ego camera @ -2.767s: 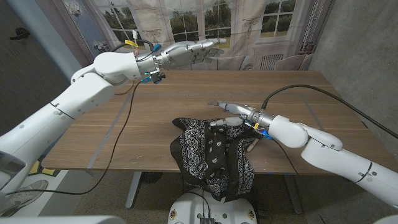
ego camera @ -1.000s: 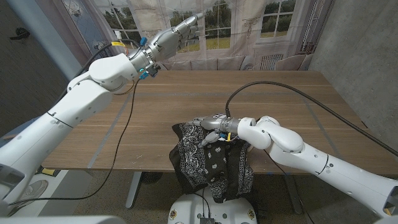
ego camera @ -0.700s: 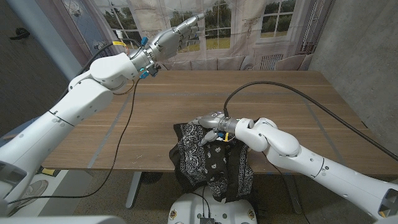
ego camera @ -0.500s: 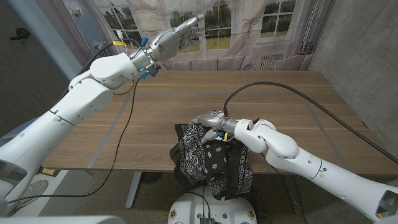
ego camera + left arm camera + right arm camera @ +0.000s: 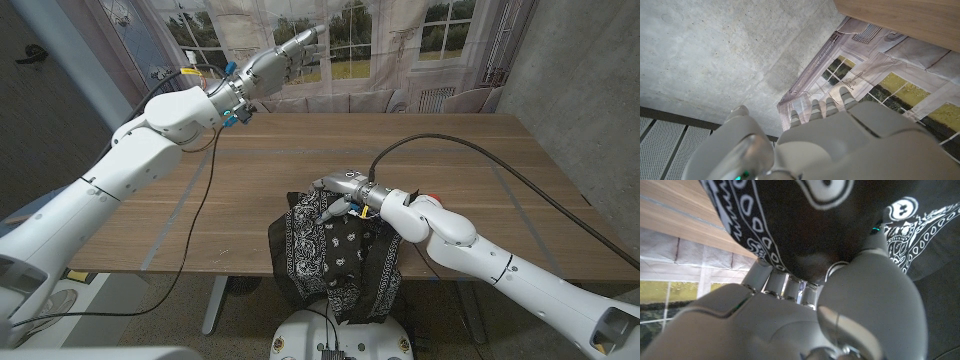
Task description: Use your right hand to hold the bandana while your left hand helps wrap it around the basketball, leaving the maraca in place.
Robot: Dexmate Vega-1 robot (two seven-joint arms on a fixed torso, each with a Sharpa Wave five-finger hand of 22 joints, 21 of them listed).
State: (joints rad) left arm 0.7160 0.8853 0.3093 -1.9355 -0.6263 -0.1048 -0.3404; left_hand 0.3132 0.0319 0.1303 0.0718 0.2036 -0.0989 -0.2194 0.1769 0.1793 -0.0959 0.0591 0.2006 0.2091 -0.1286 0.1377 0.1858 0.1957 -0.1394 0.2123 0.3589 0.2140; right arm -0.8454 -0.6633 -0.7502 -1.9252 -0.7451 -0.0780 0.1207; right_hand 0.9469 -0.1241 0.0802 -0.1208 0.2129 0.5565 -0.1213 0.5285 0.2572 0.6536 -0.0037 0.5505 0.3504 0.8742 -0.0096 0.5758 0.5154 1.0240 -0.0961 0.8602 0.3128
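Note:
A black bandana (image 5: pixel 335 250) with white paisley print lies bunched at the table's front edge, and part of it hangs over the edge. My right hand (image 5: pixel 338 193) sits on its far upper part, fingers curled into the cloth. In the right wrist view the fingers (image 5: pixel 775 277) dig into the bandana (image 5: pixel 805 225) and grip a fold. The cloth bulges, and what lies under it is hidden. My left hand (image 5: pixel 283 52) is raised high over the table's far left, fingers stretched out and holding nothing. It appears again in the left wrist view (image 5: pixel 840 140), against the backdrop.
The wooden table (image 5: pixel 250 170) stretches bare to the left and behind the bandana. A black cable (image 5: pixel 480 150) arcs over the table's right half to my right arm. Another cable (image 5: pixel 205 190) hangs from my left arm. A printed window backdrop (image 5: pixel 400 40) stands behind the table.
My right hand has come down onto the bandana and closed on it. My left hand rose earlier and has since held still.

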